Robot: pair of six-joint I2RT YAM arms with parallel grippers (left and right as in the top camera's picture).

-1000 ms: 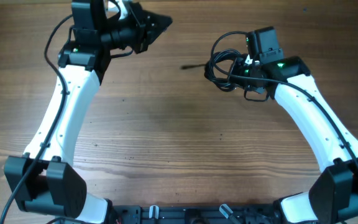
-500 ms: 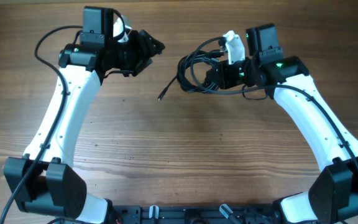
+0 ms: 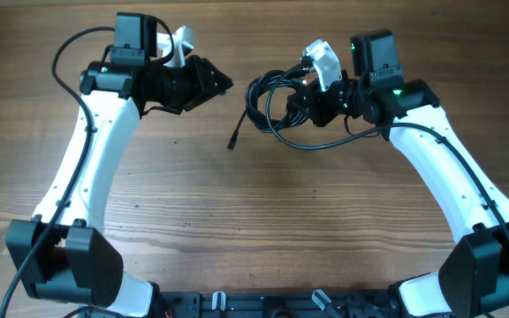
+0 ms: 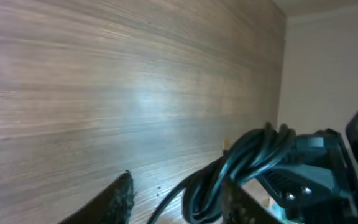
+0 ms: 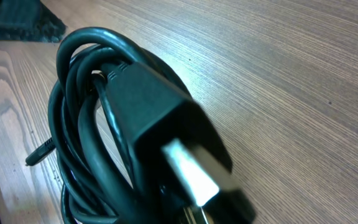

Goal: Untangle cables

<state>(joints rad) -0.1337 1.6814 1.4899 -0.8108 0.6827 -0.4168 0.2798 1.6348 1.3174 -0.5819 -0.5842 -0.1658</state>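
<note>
The cables (image 3: 268, 113) are one bundle of thin black loops, held a little above the wooden table (image 3: 254, 203). My right gripper (image 3: 302, 99) is shut on the bundle's right side. A loose end with a small plug (image 3: 233, 140) hangs down to the left. In the right wrist view the loops (image 5: 79, 124) and a black plug with a silver tip (image 5: 160, 118) fill the frame and hide my fingers. My left gripper (image 3: 222, 84) is open, just left of the loops. In the left wrist view the bundle (image 4: 253, 152) lies ahead of its open fingers (image 4: 176, 190).
The table's far edge and a pale wall (image 4: 328, 68) show in the left wrist view. Both white arms reach in from the near corners (image 3: 87, 177) (image 3: 449, 177). The thicker black arm wires (image 3: 64, 53) arc beside the left wrist.
My right gripper has lifted the bundle and carried it left, so the loops hang open and a loose end dangles. My left gripper has moved nearer and turned toward the bundle.
</note>
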